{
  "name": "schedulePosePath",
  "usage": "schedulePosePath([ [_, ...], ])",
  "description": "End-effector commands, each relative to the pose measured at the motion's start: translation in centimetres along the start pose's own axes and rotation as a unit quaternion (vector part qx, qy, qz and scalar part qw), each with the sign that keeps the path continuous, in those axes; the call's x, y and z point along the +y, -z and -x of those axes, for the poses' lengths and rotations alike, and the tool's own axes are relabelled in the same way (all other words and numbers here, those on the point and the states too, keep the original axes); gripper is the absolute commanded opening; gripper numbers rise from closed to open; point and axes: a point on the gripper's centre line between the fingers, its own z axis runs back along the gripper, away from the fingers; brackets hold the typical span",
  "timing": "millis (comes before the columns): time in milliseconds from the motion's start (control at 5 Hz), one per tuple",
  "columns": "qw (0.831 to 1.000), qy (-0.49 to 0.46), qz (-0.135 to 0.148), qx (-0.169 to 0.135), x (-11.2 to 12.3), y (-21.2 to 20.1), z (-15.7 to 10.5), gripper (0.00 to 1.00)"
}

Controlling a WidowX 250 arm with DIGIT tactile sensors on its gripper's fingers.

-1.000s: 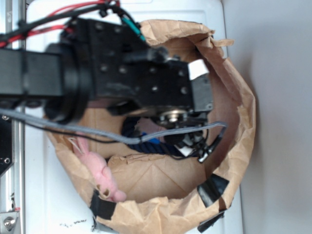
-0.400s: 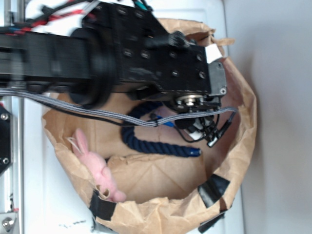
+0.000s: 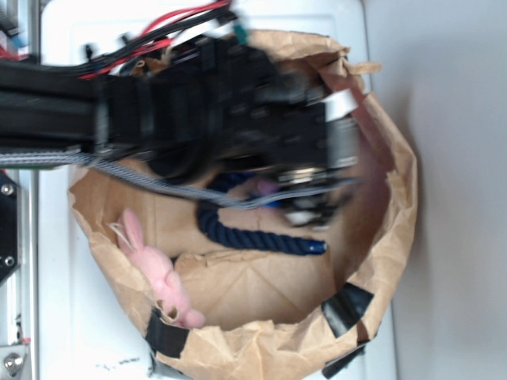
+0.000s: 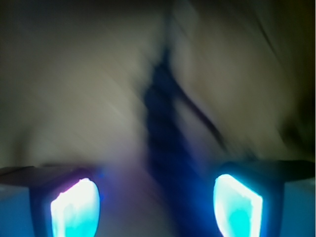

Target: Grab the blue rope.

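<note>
The blue rope (image 3: 252,237) lies curved on the floor of a brown paper bag (image 3: 398,207), its brighter blue end pointing right. My gripper (image 3: 310,210) is motion-blurred and sits just above the rope's upper bend, under the black arm. In the wrist view the rope (image 4: 162,138) is a dark blue smear running up between my two glowing fingers (image 4: 75,207), which stand far apart around it. The gripper (image 4: 155,207) is open and nothing is clamped.
A pink plush bunny (image 3: 158,275) leans on the bag's lower-left wall. A thin grey braided cable (image 3: 158,185) crosses the bag above the rope. Black tape patches (image 3: 346,307) mark the bag's lower rim. The bag's crumpled walls close in all round.
The arm rose off the rope and swung up and right, uncovering it, then shifted slightly left and is blurred with motion. The rope and the bunny have stayed in place.
</note>
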Motion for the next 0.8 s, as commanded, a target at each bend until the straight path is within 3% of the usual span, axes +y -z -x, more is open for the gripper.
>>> schedulePosePath([
  [0,0.999,0.027,0.023,-0.023,-1.1,-1.6,1.8,0.0],
  [400,0.998,0.042,0.023,-0.041,-0.8,-2.2,3.4,0.0],
  [600,0.998,0.044,0.024,-0.042,-1.1,-2.0,2.4,0.0],
])
